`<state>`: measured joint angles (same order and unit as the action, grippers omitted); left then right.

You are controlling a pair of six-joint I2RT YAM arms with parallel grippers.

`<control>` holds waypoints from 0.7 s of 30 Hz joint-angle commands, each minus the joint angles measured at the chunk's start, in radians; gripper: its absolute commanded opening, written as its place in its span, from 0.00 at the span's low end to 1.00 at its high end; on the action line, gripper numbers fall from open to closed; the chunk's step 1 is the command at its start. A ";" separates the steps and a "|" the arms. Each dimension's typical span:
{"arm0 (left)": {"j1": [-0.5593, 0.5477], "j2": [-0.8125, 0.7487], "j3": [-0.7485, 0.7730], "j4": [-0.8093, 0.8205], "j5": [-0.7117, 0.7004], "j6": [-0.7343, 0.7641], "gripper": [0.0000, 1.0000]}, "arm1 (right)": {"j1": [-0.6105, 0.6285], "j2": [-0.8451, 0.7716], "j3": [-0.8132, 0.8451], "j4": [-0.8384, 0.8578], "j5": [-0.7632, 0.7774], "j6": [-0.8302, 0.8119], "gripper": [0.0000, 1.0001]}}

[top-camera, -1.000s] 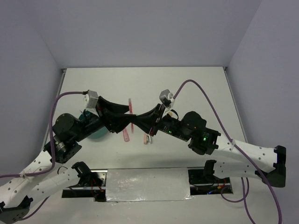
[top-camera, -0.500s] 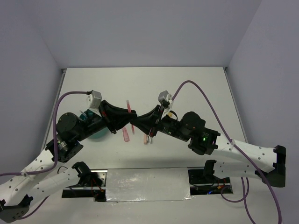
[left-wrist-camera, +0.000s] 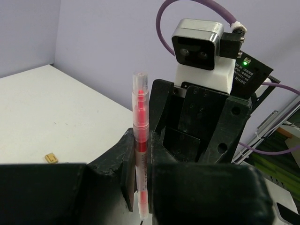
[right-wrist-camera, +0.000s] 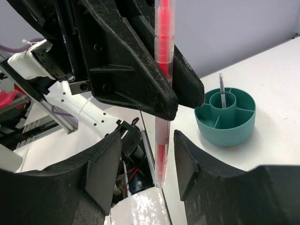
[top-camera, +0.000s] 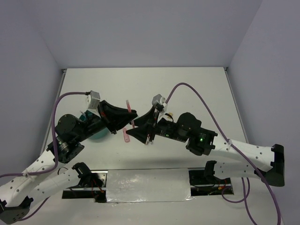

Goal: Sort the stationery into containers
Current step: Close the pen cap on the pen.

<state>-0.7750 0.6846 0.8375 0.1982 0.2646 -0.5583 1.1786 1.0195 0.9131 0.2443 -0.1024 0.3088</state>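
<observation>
A thin pink pen [left-wrist-camera: 140, 140] stands upright in the air, and my left gripper [left-wrist-camera: 140, 157] is shut on its middle. In the right wrist view the pen's lower end [right-wrist-camera: 161, 154] hangs between my right gripper's [right-wrist-camera: 149, 140] open fingers without touching either pad. From above, both grippers meet over the table's middle, the left gripper [top-camera: 132, 115] holding the pen [top-camera: 129, 107] and the right gripper [top-camera: 134, 131] just below it. The round teal container [right-wrist-camera: 229, 131] holds a thin pen [right-wrist-camera: 222, 91] in its centre cup. It is mostly hidden under the left arm in the top view.
A pink stick [top-camera: 125, 136] and a pink-white clip [top-camera: 149, 139] lie on the table under the grippers. A tan nub [left-wrist-camera: 51, 158] rests on the white surface. The right arm's wrist camera [left-wrist-camera: 197, 47] faces the left gripper closely.
The left gripper has closed on the pink pen. The right gripper has opened, let go of it and moved down a little.
</observation>
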 commanded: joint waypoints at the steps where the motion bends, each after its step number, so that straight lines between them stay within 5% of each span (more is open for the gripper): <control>1: 0.003 -0.007 -0.014 0.087 0.025 -0.029 0.00 | 0.009 0.002 0.036 0.026 0.000 -0.013 0.56; 9: 0.003 -0.011 -0.038 0.107 0.042 -0.045 0.00 | 0.007 0.013 0.075 0.030 0.040 -0.034 0.44; 15: 0.003 -0.020 -0.040 0.110 0.038 -0.051 0.00 | 0.007 0.019 0.076 0.030 0.058 -0.039 0.00; 18: 0.005 -0.019 -0.031 0.104 0.039 -0.052 0.01 | 0.006 0.011 0.058 0.044 0.073 -0.034 0.00; 21: 0.003 -0.025 -0.028 0.107 0.028 -0.045 0.63 | 0.007 0.007 0.047 0.041 0.067 -0.027 0.00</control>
<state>-0.7746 0.6716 0.7956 0.2562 0.2935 -0.6029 1.1786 1.0370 0.9417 0.2333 -0.0494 0.2878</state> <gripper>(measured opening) 0.452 0.144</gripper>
